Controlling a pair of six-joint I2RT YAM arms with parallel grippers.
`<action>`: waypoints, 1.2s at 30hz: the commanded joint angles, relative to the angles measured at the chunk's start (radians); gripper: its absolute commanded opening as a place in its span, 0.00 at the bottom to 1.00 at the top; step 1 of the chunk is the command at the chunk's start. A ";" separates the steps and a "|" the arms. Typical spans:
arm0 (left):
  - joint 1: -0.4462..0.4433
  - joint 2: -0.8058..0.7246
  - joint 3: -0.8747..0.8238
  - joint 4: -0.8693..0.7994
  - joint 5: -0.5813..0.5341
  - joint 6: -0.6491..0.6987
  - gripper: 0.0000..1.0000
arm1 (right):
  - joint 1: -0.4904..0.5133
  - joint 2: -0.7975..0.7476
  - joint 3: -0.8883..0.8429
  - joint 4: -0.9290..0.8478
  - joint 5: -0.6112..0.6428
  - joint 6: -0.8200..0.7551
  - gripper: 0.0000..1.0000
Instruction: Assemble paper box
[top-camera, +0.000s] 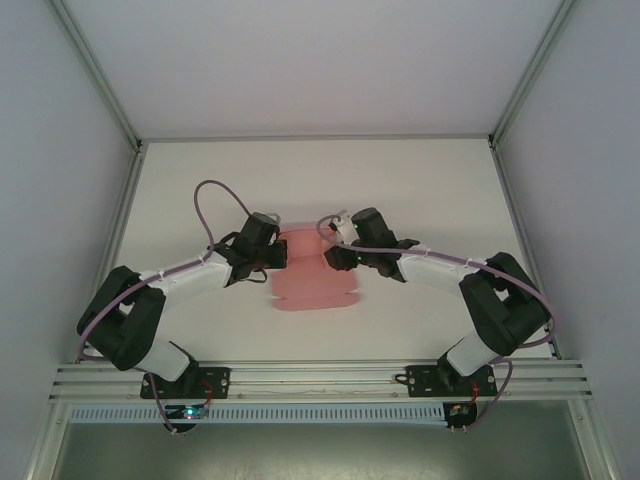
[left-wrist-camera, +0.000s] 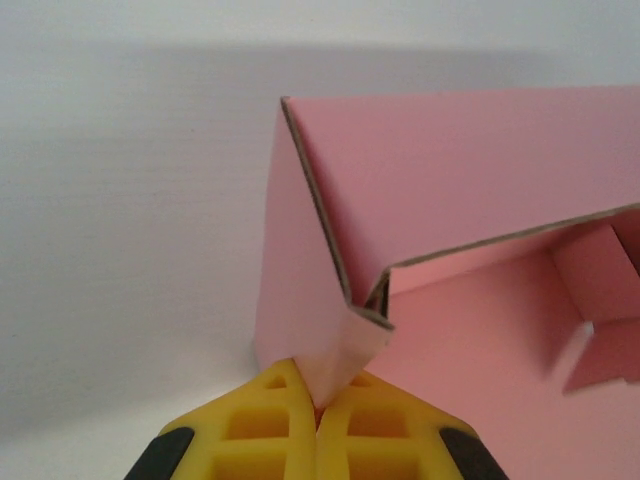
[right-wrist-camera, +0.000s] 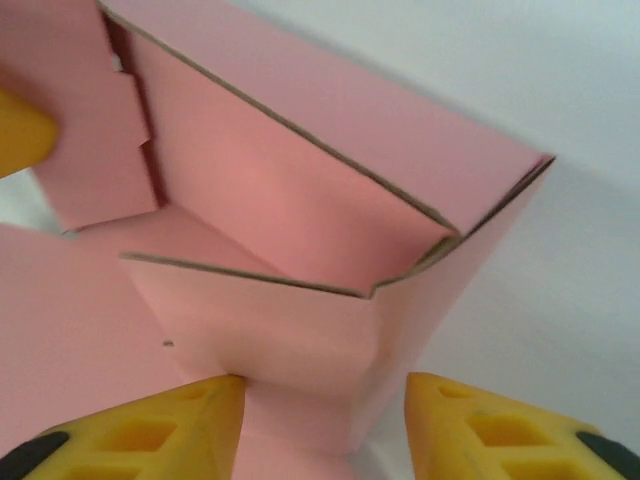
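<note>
Item: pink thin-card paper box, half-folded, on the white desk between the arms; seemingly light, floppy, easily creased, best held at folded corners; left gripper pinched shut on a corner flap, right gripper spread open astride another corner.

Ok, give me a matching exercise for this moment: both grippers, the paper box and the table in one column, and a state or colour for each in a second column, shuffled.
Things:
1. left gripper
2. right gripper
3. paper box
4. table

States or colours:
A. white, flat surface
B. fingers apart, a card wall between them
C. pink, partly folded, walls raised
D. fingers pinched shut on a card corner

Pairs: 1-D, 2-B, 3-C, 4-A
</note>
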 joint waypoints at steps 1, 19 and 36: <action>-0.020 0.010 0.042 0.081 0.145 -0.006 0.00 | 0.045 0.043 0.012 0.045 0.167 0.040 0.41; -0.020 0.057 0.110 -0.094 -0.036 -0.015 0.00 | -0.031 0.017 -0.058 0.129 0.001 0.041 0.47; -0.020 0.152 0.155 -0.189 -0.075 0.046 0.00 | -0.215 -0.035 -0.068 0.082 -0.337 -0.065 0.66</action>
